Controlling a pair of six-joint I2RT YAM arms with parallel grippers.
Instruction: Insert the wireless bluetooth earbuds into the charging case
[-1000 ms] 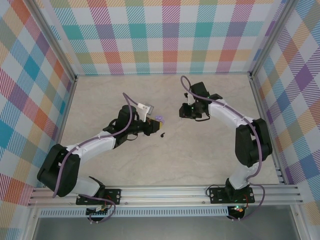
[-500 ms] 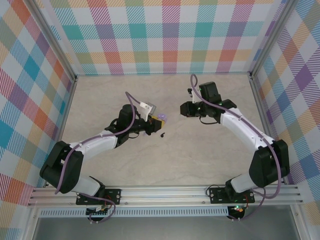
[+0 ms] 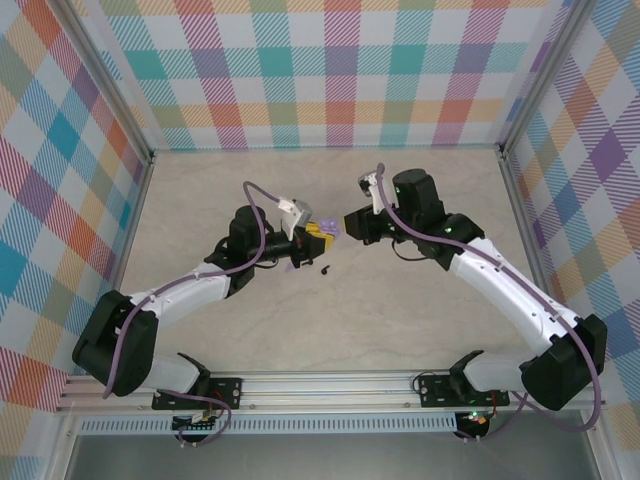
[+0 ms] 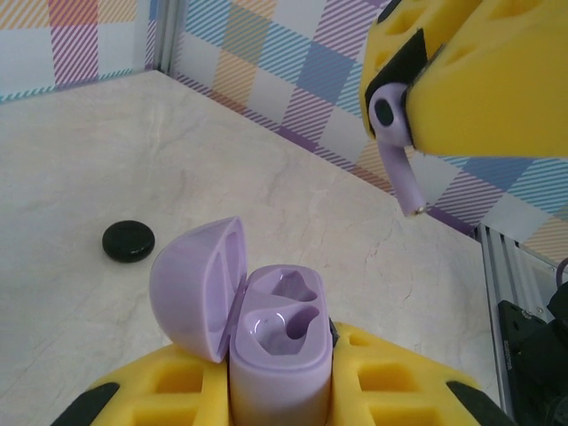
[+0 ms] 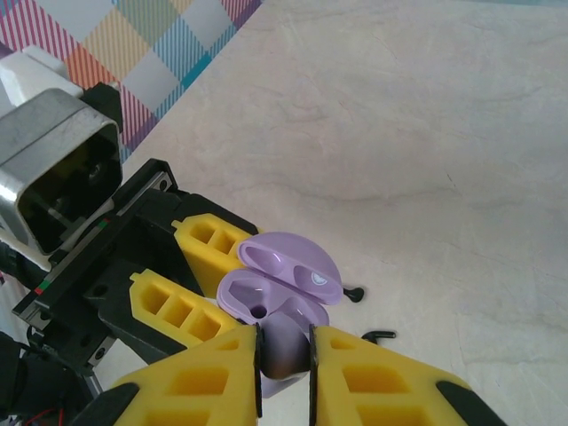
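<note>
Here, left end effector (image 4: 280, 395) clamped on glossy lavender case (image 4: 271, 342), right end effector (image 5: 284, 359) pinching stemmed lavender earbud (image 4: 397, 146)

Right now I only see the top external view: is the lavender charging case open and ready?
Observer: Yes. The left wrist view shows the lavender charging case clamped in the left gripper, lid open and both wells empty.
Operator: And the earbud's stem?
Observer: The lavender earbud pinched in the right gripper has its stem free, pointing down in that view. It is clear of the case and not yet in a well.
</note>
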